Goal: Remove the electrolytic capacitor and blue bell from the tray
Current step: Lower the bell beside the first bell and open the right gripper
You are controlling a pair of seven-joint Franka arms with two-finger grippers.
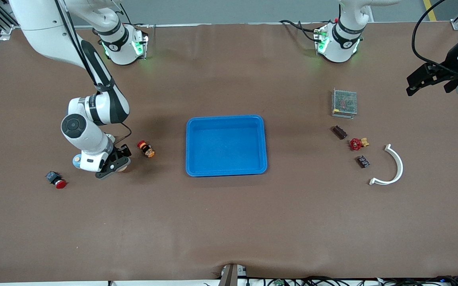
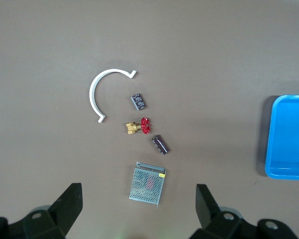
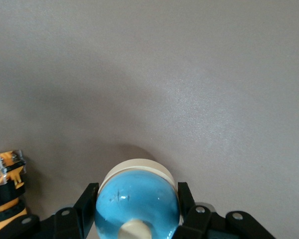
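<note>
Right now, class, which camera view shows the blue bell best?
The right wrist view: the bell fills the foreground, clamped between the right gripper fingers. The front view shows only slivers of it beside the arm. The left wrist view does not show it.

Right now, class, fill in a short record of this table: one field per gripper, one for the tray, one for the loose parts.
right gripper: low at the right arm's end of the table, shut on the blue bell
left gripper: open, waiting above the left arm's end
blue tray: mid-table, nothing in it
loose parts: capacitor, red valve, mesh box, white curved bracket
</note>
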